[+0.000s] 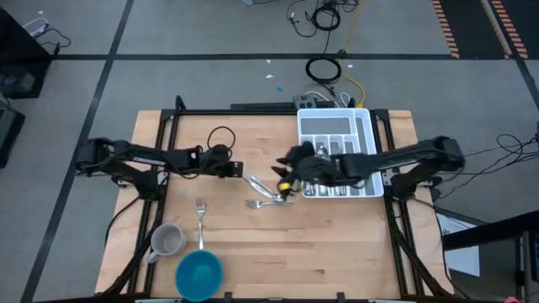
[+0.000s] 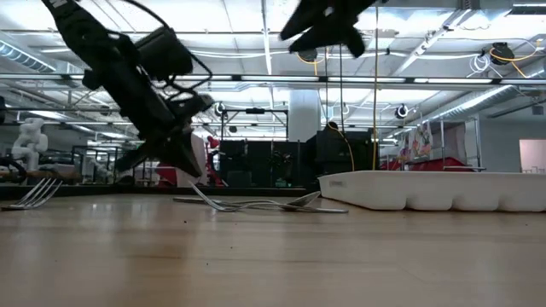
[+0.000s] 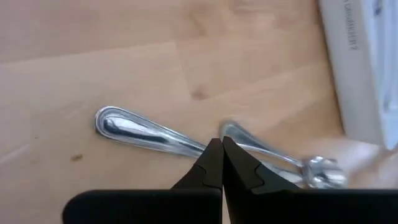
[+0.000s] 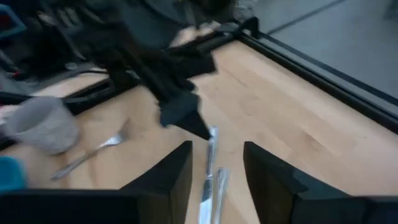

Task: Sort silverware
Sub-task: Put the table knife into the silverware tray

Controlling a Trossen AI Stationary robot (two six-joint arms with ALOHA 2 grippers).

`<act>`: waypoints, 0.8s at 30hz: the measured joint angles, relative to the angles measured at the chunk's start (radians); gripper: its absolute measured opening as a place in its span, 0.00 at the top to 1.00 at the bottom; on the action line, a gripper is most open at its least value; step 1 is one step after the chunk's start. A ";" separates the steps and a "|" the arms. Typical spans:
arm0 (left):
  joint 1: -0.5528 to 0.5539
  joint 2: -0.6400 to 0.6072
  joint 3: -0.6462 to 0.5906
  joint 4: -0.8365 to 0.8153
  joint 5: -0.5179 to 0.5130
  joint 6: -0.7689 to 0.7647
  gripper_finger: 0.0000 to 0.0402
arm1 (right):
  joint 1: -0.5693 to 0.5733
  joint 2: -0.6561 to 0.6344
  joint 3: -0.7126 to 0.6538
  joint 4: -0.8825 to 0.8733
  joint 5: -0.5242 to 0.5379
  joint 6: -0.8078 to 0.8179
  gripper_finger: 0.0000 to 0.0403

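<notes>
Silverware (image 1: 266, 192): loose pile on the wooden table, near its centre; slim shiny pieces lying flat and crossing one another, at 9 o'clock from the tray and close to it. Handles visible in the left wrist view (image 3: 146, 132) and right wrist view (image 4: 209, 171); fork tines and a bowl end visible in the low view (image 2: 256, 203).
Table (image 1: 337, 252): light wood top on a dark frame; largest item in the scene.
Left arm: reaching in from 9 o'clock across the table toward the pile.
Right arm: reaching in from 3 o'clock, passing over the tray.
Tray (image 1: 368, 122): white, compartmented, at 1 o'clock on the table; several pieces already lying in its slots, exact slots not discernible.
Bowl (image 1: 199, 274): blue, round, at 7 o'clock near the table edge.
Mug (image 1: 167, 241): pale grey, at 8 o'clock, just beside the bowl.
Single fork (image 1: 200, 217): lying apart from the pile, between pile and bowl, tines toward 12 o'clock.
Left gripper (image 1: 237, 169): fingers pressed together, nothing between them; tip low over the table at the 10 o'clock edge of the pile, above a handle.
Right gripper (image 1: 288, 181): fingers apart, nothing clamped; hovering at the 3 o'clock edge of the pile, handles showing in the gap.
</notes>
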 joint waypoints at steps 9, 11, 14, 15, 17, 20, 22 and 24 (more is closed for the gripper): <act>0.000 -0.315 0.081 -0.415 -0.051 0.105 1.00 | -0.125 0.360 0.406 -0.309 -0.187 -0.064 0.55; 0.000 -0.394 0.108 -0.515 -0.081 0.114 1.00 | -0.140 0.442 0.521 -0.362 -0.211 -0.107 0.55; 0.000 -0.502 0.154 -0.671 -0.135 0.116 1.00 | -0.156 0.554 0.680 -0.411 -0.249 -0.170 0.55; 0.000 -0.534 0.167 -0.716 -0.154 0.120 1.00 | -0.159 0.593 0.733 -0.435 -0.259 -0.185 0.55; 0.000 -0.589 0.192 -0.802 -0.189 0.131 1.00 | -0.168 0.670 0.836 -0.498 -0.262 -0.206 0.55; 0.000 -0.649 0.216 -0.905 -0.243 0.139 1.00 | -0.179 0.777 0.976 -0.592 -0.269 -0.221 0.53; 0.000 -0.674 0.216 -0.954 -0.266 0.155 1.00 | -0.187 0.840 1.054 -0.637 -0.292 -0.231 0.50; 0.000 -0.686 0.214 -0.995 -0.270 0.159 1.00 | -0.194 0.897 1.108 -0.658 -0.314 -0.235 0.49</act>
